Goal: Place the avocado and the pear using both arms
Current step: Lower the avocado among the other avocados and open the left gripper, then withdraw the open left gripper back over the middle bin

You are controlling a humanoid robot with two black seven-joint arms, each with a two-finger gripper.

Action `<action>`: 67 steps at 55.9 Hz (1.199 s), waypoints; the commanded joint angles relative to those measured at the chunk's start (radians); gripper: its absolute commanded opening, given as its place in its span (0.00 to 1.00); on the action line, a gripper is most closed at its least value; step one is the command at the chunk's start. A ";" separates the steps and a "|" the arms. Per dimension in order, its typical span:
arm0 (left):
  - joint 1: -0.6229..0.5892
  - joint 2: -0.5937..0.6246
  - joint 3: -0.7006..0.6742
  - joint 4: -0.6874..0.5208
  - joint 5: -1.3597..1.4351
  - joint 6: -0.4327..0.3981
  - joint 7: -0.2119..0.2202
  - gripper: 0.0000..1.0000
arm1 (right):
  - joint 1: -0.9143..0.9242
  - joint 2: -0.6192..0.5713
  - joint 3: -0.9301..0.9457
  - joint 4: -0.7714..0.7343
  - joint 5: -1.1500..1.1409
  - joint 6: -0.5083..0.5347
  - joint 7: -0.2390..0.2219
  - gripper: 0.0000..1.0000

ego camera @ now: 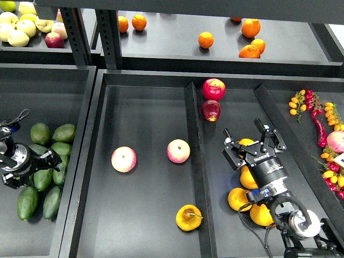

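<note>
Both arms low: left gripper (49,160) among avocados, right gripper (251,141) over pears.

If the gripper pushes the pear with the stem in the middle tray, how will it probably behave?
The pear looks squat and lumpy, so it would probably wobble or roll unevenly rather than straight. It lies on its side near the tray divider, so a push that way may be stopped there. Its thin stem seems fragile and a poor place to grip.

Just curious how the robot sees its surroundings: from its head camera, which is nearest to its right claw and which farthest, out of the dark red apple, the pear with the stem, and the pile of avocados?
From the right gripper:
1. Dark red apple, just up-left, same compartment.
2. Pear, lower left, middle tray.
3. Avocados, far left bin, beside the left gripper.
</note>
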 commanded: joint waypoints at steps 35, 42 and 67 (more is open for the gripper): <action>0.151 0.054 -0.774 -0.098 -0.203 0.000 0.000 0.99 | -0.003 0.000 -0.011 0.003 0.000 0.000 -0.002 0.99; 0.316 0.002 -1.007 -0.193 -0.337 0.000 0.000 0.99 | -0.003 0.000 -0.018 0.009 -0.003 -0.002 -0.005 0.99; 0.711 -0.480 -1.613 -0.532 -0.365 0.000 0.000 0.99 | -0.008 0.000 -0.060 0.015 -0.011 0.000 -0.015 0.99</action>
